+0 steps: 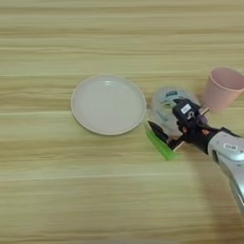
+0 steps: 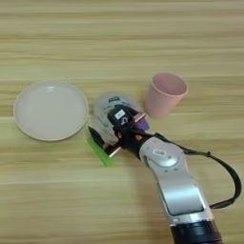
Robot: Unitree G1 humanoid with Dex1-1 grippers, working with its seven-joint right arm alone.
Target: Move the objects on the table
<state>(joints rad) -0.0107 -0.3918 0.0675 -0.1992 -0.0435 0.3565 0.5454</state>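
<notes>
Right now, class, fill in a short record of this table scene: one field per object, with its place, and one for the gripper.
plate: left of the group, empty, upright
clear cup: between plate and pink cup, partly behind the gripper
pink cup: upright, furthest right
green block: flat on the table, just in front of the clear cup
purple block: mostly hidden behind the gripper
right gripper: low over the green block, fingertips at it; open, holding nothing
</notes>
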